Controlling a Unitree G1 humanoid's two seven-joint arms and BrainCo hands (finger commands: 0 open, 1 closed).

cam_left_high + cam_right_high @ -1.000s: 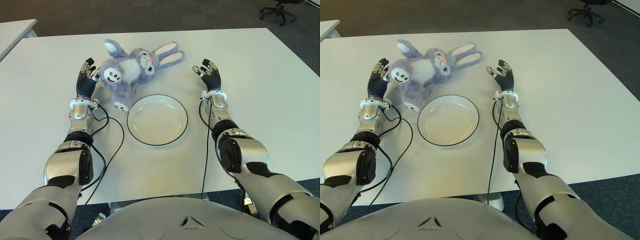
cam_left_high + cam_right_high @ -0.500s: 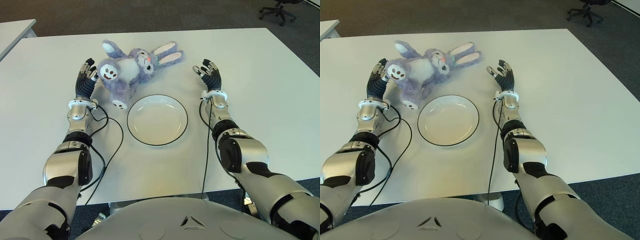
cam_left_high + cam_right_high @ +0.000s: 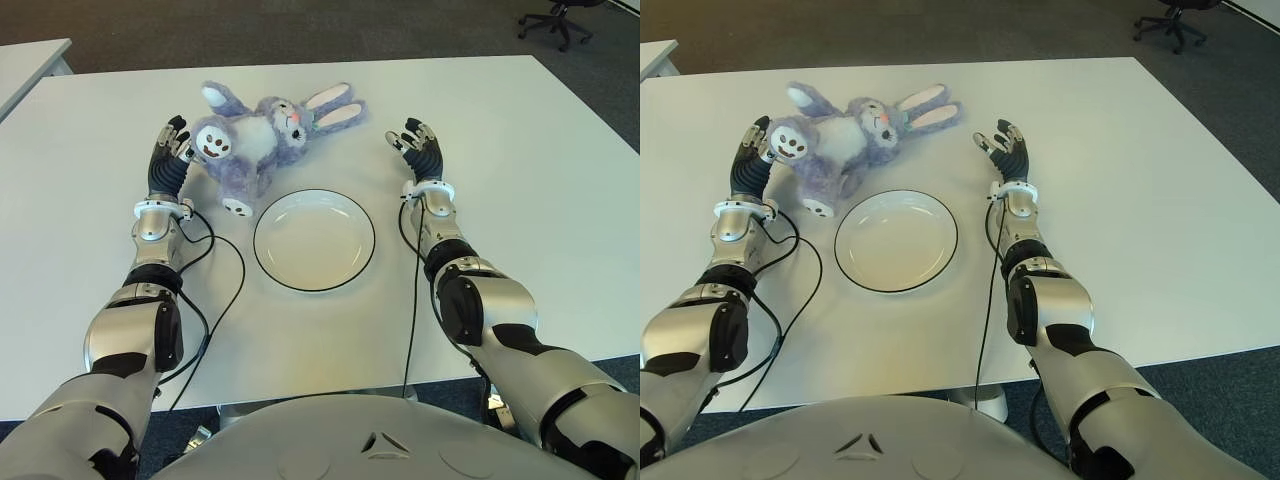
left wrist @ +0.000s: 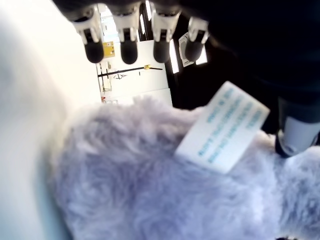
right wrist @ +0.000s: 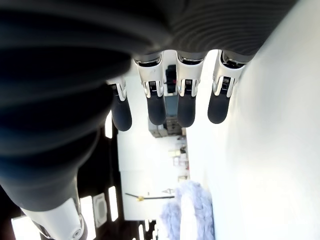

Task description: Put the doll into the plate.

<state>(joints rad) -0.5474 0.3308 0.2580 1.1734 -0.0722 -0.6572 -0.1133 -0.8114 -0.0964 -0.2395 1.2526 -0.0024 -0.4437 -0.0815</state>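
Plush rabbit: lay behind the plate, outside it.
Left hand: fingers spread against the rabbit's foot; contact partly hidden.
Right hand: relaxed, empty, right of the plate.

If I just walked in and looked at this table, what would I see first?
First you'd spot the fluffy purple-and-white bunny doll lying on the white table, just behind a round white plate with a dark rim that has nothing in it. The robot's left hand is open beside the bunny's foot on its left, and its right hand is open off to the bunny's right.
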